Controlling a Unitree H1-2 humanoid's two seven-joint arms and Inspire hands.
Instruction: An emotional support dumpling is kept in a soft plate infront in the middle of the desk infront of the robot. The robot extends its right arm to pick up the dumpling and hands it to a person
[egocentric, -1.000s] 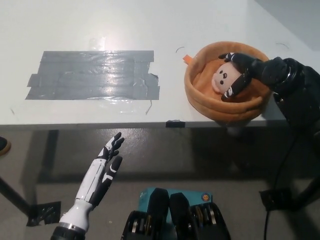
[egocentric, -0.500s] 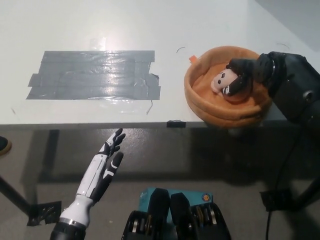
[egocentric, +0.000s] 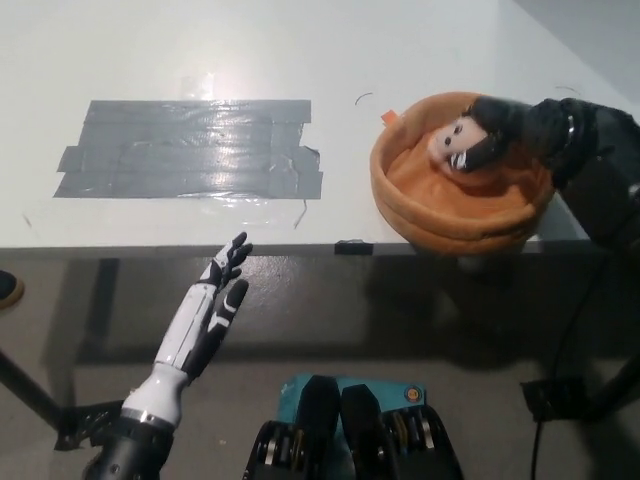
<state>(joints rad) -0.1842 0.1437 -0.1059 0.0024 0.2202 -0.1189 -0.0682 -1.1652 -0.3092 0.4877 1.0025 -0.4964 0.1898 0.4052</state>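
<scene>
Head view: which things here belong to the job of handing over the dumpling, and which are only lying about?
For the job:
- dumpling
- orange soft plate
- right hand, shut on the dumpling

Lying about:
- grey tape patch
- left hand, open, below the desk edge

- No words, numbers or brand names can be read anywhere in this view.
- The small orange tag (egocentric: 386, 117) on the plate's (egocentric: 440, 215) rim is too tiny to show any lettering.

White left hand (egocentric: 205, 318) with black fingers (egocentric: 235, 258); bulky black right hand (egocentric: 505, 130).
</scene>
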